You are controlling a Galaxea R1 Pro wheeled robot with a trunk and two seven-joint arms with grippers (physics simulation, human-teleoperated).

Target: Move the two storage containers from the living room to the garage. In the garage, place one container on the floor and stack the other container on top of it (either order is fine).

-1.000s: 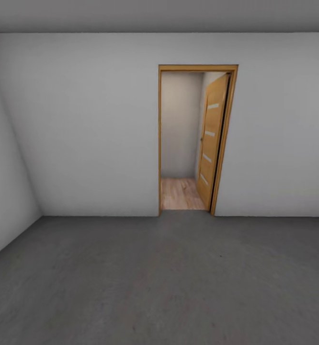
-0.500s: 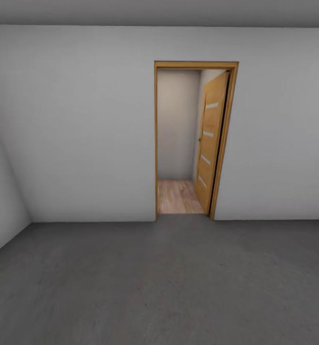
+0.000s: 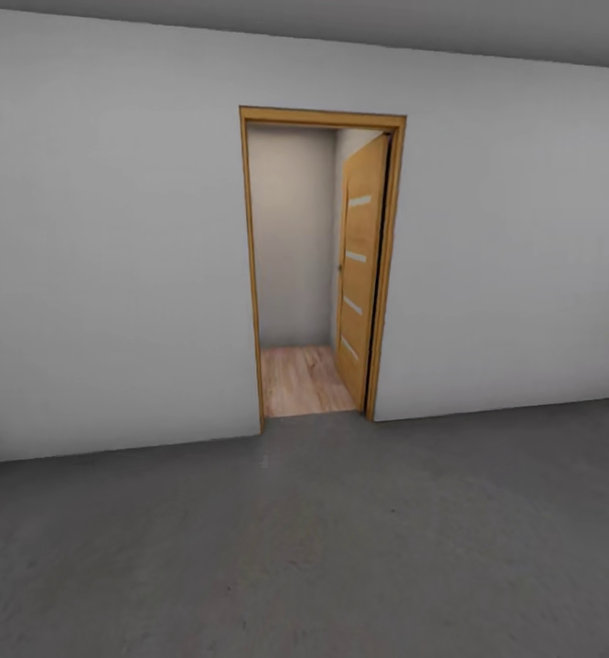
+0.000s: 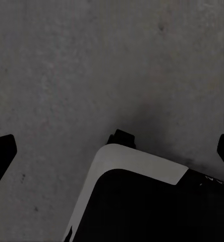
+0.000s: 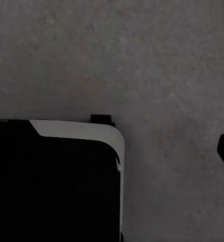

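**Robot swings toward the doorway, with no bins in hand**

Over the last second the head camera has turned and closed in. The open doorway (image 3: 318, 265) now sits near the centre and looks larger, and the side wall seen earlier at the left edge has dropped out of frame. That is the camera moving, not the room.

The robot stands on the dark grey garage floor (image 3: 341, 548), facing the wooden door (image 3: 361, 274) and the light plank floor (image 3: 300, 379) beyond it.

The left gripper (image 4: 112, 151) shows dark fingertips at both edges, spread wide with nothing between. The right gripper's state I cannot tell.

The 2 storage containers are nowhere in these pictures. My guess is the robot is heading out to fetch 1.
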